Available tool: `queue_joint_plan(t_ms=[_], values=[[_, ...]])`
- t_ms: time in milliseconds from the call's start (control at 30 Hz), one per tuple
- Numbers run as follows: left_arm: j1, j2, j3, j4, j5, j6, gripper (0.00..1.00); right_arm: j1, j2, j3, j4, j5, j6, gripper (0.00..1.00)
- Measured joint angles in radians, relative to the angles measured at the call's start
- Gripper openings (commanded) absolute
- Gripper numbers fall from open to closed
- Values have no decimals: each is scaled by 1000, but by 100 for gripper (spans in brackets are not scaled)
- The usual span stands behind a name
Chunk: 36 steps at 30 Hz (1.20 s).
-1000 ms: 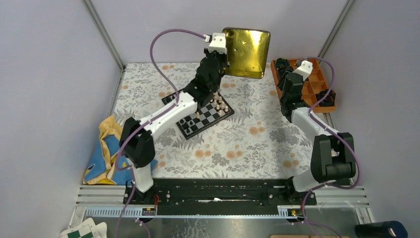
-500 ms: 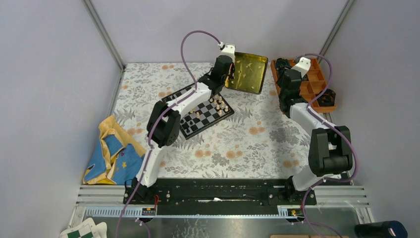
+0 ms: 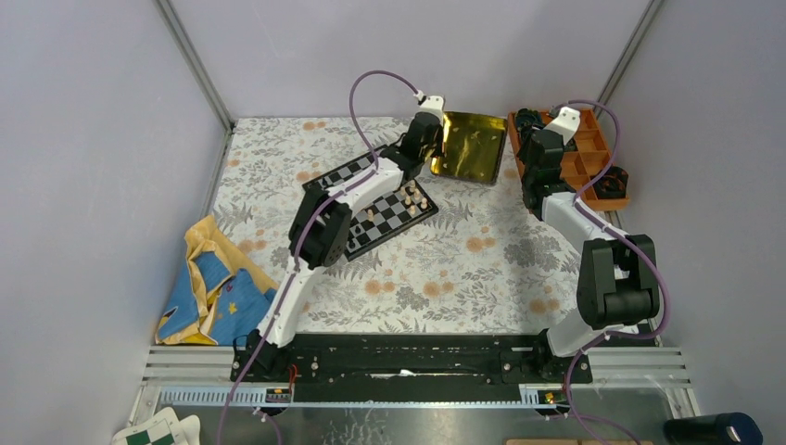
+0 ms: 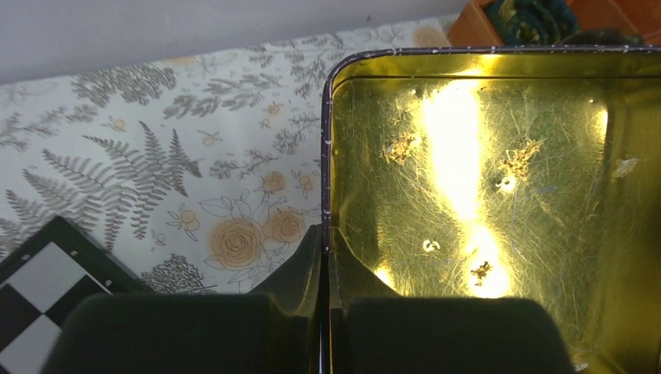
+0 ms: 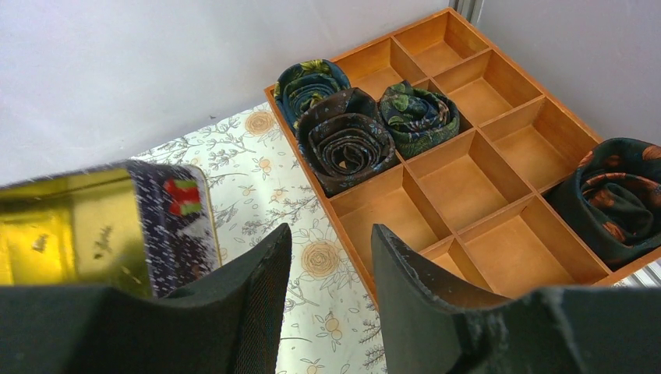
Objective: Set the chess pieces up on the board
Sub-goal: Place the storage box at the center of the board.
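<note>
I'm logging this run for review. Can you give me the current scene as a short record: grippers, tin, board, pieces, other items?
left gripper: shut on the rim of the gold tin
gold tin: between board and orange tray; no pieces visible inside
right gripper: open, holding nothing, beside the orange tray
board: flat on the flowered table cover, left arm reaching over it
chess pieces: a few stand on the board; setup not finished
orange tray: rolled ties in some compartments, others empty
cloth: blue and yellow, crumpled at the left
</note>
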Motion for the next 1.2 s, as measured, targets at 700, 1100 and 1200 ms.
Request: queue_joint_plan(t_ms=[700,1100,1200], values=[[5,84,17,11,57,-55,36,0,37,0,22,-1,-1,49],[6,84,41,37,85,-89,40,0,37,0,21,-2,-16,49],[6,84,46,43,91,-94,41,0,37,3,13,-13,-23,50]])
